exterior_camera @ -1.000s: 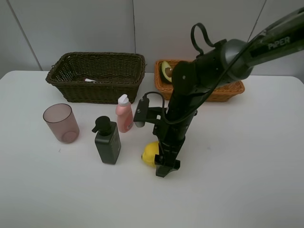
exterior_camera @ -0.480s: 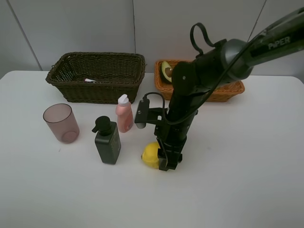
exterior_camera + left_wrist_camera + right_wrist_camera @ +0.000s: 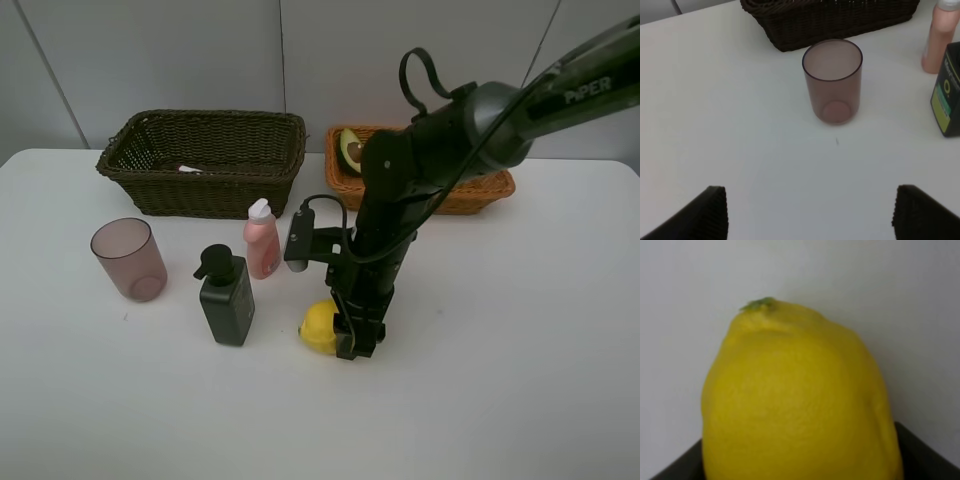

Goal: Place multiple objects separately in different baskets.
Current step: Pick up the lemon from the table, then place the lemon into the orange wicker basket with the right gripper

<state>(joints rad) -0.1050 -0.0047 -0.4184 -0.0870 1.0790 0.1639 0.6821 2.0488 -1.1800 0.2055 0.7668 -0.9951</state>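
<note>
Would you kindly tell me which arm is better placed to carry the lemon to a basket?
Right: its jaws flank the lemon, near the light basket. The left jaws stand open, short of the cup.

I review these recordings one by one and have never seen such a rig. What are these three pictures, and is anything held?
This is a two-armed robot. The wide picture comes from a high camera; the others from a camera on each wrist. On the table stand a pinkish cup, a dark pump bottle and a pink bottle; behind are a dark basket and an orange basket holding a halved avocado. The right end effector grips the lemon, which rests on the table. The left end effector is open and empty, facing the cup.
</note>
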